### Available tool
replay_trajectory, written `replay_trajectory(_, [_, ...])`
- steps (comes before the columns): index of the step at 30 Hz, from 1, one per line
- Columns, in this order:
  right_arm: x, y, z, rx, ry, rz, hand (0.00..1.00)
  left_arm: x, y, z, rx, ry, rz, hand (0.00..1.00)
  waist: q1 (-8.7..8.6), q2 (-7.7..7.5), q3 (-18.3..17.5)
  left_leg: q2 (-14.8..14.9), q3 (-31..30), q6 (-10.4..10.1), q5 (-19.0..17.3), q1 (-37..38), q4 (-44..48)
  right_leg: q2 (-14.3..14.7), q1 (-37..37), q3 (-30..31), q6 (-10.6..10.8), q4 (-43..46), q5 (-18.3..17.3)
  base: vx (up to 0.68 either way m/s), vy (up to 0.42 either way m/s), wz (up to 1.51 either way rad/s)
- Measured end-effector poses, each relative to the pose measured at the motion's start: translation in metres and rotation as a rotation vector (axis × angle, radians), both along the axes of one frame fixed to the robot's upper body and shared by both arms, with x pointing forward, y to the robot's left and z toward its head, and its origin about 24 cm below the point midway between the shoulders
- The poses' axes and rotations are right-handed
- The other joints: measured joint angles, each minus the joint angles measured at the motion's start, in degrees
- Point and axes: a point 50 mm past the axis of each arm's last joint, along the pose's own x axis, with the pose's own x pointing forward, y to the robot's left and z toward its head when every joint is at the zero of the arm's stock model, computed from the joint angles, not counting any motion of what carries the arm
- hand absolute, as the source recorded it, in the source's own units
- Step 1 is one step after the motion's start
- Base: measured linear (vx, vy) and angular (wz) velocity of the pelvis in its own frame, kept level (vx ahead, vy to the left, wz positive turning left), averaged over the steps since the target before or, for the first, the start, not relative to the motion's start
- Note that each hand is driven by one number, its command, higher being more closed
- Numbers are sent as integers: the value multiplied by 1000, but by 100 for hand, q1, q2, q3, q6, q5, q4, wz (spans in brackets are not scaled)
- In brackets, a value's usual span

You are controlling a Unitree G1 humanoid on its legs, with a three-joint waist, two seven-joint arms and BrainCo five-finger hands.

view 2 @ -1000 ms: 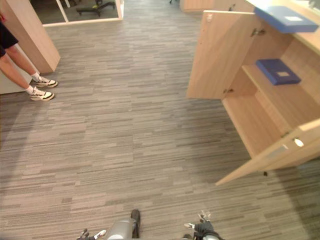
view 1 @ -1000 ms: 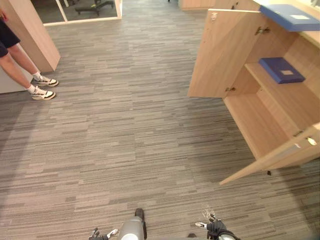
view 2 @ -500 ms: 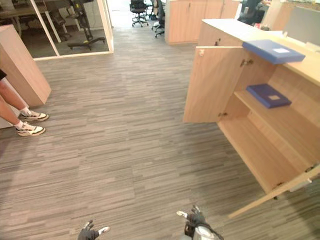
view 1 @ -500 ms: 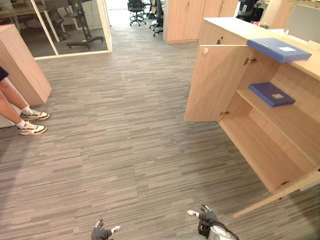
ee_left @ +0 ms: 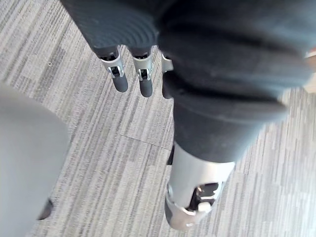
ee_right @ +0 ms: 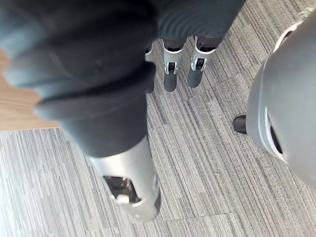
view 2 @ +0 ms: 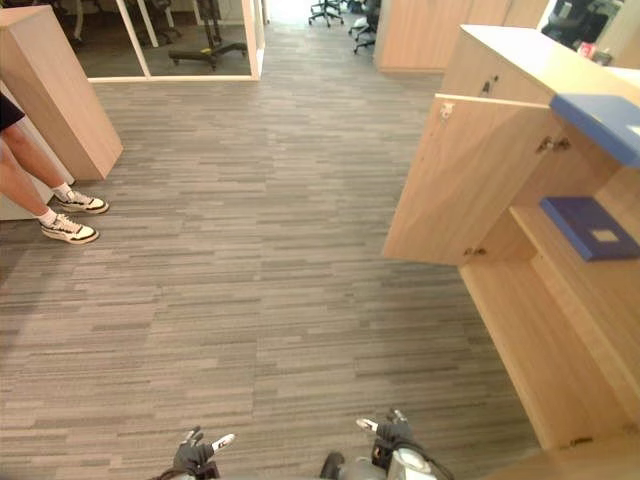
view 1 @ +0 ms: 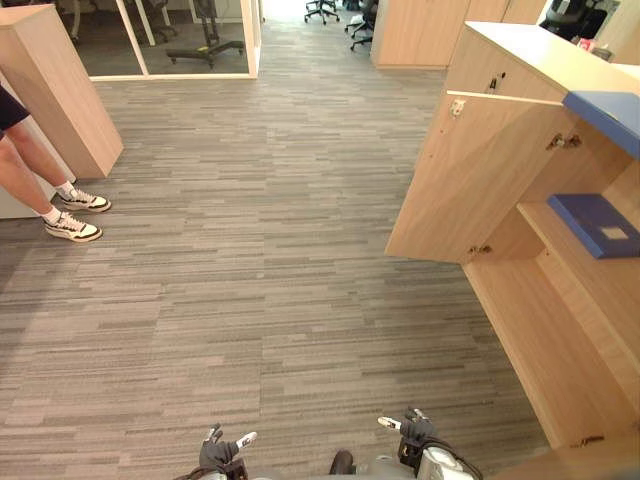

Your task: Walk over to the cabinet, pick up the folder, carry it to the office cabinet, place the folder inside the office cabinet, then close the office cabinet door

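Note:
The wooden office cabinet (view 1: 560, 320) stands open on the right, its far door (view 1: 465, 185) swung out over the carpet. One blue folder (view 1: 605, 108) lies on the cabinet's top at the view's edge. A second blue folder (view 1: 597, 222) rests on the shelf inside. My left hand (view 1: 218, 455) and right hand (view 1: 412, 432) hang low at the bottom of the view, far from both folders. In the wrist views the left hand (ee_left: 118, 74) and the right hand (ee_right: 170, 74) have straight fingers over bare carpet, holding nothing.
A person's legs in white shoes (view 1: 72, 228) stand at the left. A tall wooden unit (view 1: 55, 85) rises at the upper left, beside a glass partition (view 1: 160, 40). The cabinet's near door (view 1: 565, 465) juts out at the bottom right. More cabinets (view 1: 420, 30) line the back.
The camera has swung and moved, so the cabinet now sits at the right edge and looks nearer. Both hands stay low and empty.

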Motion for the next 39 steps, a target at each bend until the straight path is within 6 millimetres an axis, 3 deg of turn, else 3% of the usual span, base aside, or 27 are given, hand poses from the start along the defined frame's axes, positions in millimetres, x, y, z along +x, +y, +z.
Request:
replay_trajectory(3, [-1, 0, -1, 2, 9, 1, 0, 5, 1, 3, 11, -24, 4, 0, 106, -48, 41, 59, 264, 101, -144, -638, 117, -14, 421, 51, 66, -294, -12, 308, 28, -4])
replay_trajectory(6, [-2, 1, -1, 6, 16, 1, 0, 7, 3, 5, 18, -38, 12, 0, 164, -101, 63, 60, 477, 178, -386, -868, -1235, -256, 801, 108, 225, -485, -37, 246, 155, -6])
replay_trajectory(8, [4, 3, 0, 7, 3, 6, 0, 7, 5, 6, 15, -55, 50, 0, 225, -160, 99, -23, 338, 154, -317, -985, -2242, -495, 940, 192, 401, -578, -55, 328, 327, -14])
replay_trajectory(9, [6, 3, 1, 6, -4, 9, 0, 6, 6, 6, 1, -65, 104, 0, 316, -189, 76, -156, 43, 90, 61, -1052, -3226, -763, 988, 295, 646, -584, -91, 228, 270, -22])
replay_trajectory(10, [6, 3, 1, 6, -3, 9, 0, 5, 7, 6, -3, -66, 122, 0, 337, -202, 69, -216, -7, 50, 420, -1024, -3360, -860, 1000, 337, 762, -566, -117, 381, 486, -28])
replay_trajectory(11, [3, 3, 0, 6, 9, 8, 0, 1, 5, 4, -12, -55, 139, 0, 355, -181, -4, -323, -22, 1, 1059, -908, -3515, -959, 1054, 431, 872, -584, -133, 209, 275, -20])
replay_trajectory(12, [2, 7, -1, 17, 17, 8, 0, 1, 8, 4, -13, -56, 159, 0, 365, -264, -13, -440, 76, 44, 1004, -858, -3485, -1074, 1099, 501, 917, -605, -136, 453, 501, -23])
replay_trajectory(14, [-1, 23, -3, 57, 31, 12, 0, -2, 19, 5, 15, -43, 174, 0, 392, -584, -192, -763, 382, 245, 838, -733, -3487, -1474, 1134, 636, 950, -687, 77, 412, 404, -29])
replay_trajectory(16, [-1, 21, -3, 58, 31, -6, 0, -4, 21, 3, 17, -29, 176, 0, 408, -637, -241, -919, 526, 305, 796, -542, -3566, -1663, 1142, 753, 986, -715, 280, 209, 244, -43])
replay_trajectory(19, [-4, 15, -4, 53, 35, -44, 0, -11, 21, -1, 18, 11, 167, 0, 458, -612, -396, -1251, 673, 466, 770, 68, -4167, -2026, 1053, 1097, 972, -452, 498, 202, 299, -67])
replay_trajectory(21, [-12, 7, -6, 38, 53, -67, 0, -12, 15, -3, 11, 28, 133, 0, 410, -494, -424, -1440, 742, 597, 831, 490, -4647, -2317, 466, 1299, 932, 774, 490, 60, 205, -36])
replay_trajectory(23, [-24, -1, -8, 27, 69, -112, 0, -15, 14, -4, 14, 44, 110, 0, 268, -457, -401, -1598, 891, 754, 843, 871, -4922, -2721, -39, 1089, 445, 2051, 675, 62, 201, -18])
replay_trajectory(25, [-28, -4, -9, 25, 79, -132, 0, -19, 16, -4, 21, 55, 108, 0, 219, -446, -404, -1582, 1010, 773, 850, 1130, -5114, -2836, -28, 703, 381, 2243, 705, 68, 133, -36])
replay_trajectory(26, [-28, -4, -9, 24, 77, -131, 0, -19, 16, -4, 22, 58, 106, 0, 189, -434, -410, -1551, 1035, 785, 857, 1184, -5162, -2825, -32, 571, 439, 2243, 631, 60, 38, -44])
replay_trajectory(27, [-23, -4, -8, 23, 63, -127, 0, -20, 15, -5, 22, 63, 93, 0, 103, -374, -377, -1374, 1062, 794, 853, 1209, -5185, -2585, -72, 314, 657, 2177, 228, 55, -15, -31])
replay_trajectory(30, [-20, -6, -6, 17, 51, -123, 0, -16, 10, -5, 15, 58, 63, 0, 45, -277, -288, -1006, 1129, 732, 767, 1380, -5256, -1977, -235, -174, 701, 2109, -245, 35, -118, -23])
replay_trajectory(32, [-18, -6, -6, 17, 46, -120, 0, -13, 8, -5, 11, 51, 58, 0, 41, -317, -230, -936, 1242, 633, 655, 1534, -5285, -1842, -344, -482, 673, 1801, -225, 4, -172, -23])
replay_trajectory(34, [-18, -5, -6, 16, 47, -113, 0, -14, 10, -5, 17, 53, 55, 0, 19, -433, -195, -1024, 1261, 456, 506, 1662, -5273, -1828, -359, -627, 468, 993, 109, 67, -225, -5])
replay_trajectory(35, [-18, -10, -5, 3, 45, -114, 0, -16, 5, -6, 3, 66, 57, 0, -15, -354, -199, -959, 1139, 391, 431, 1691, -5240, -1740, -322, -678, 396, 994, 104, 170, -245, 12])
replay_trajectory(36, [-17, -17, -4, -15, 42, -113, 0, -16, -3, -8, -27, 64, 53, 0, -26, -158, -193, -817, 908, 344, 380, 1683, -5241, -1480, -214, -755, 386, 766, 32, 217, -248, 5])
replay_trajectory(39, [-18, -18, -5, -25, 48, -99, 0, -18, -5, -9, -52, 65, 54, 0, -33, -92, -221, -355, 856, 116, 253, 1678, -5166, -860, -66, -822, 306, 434, -191, 271, -283, -12])
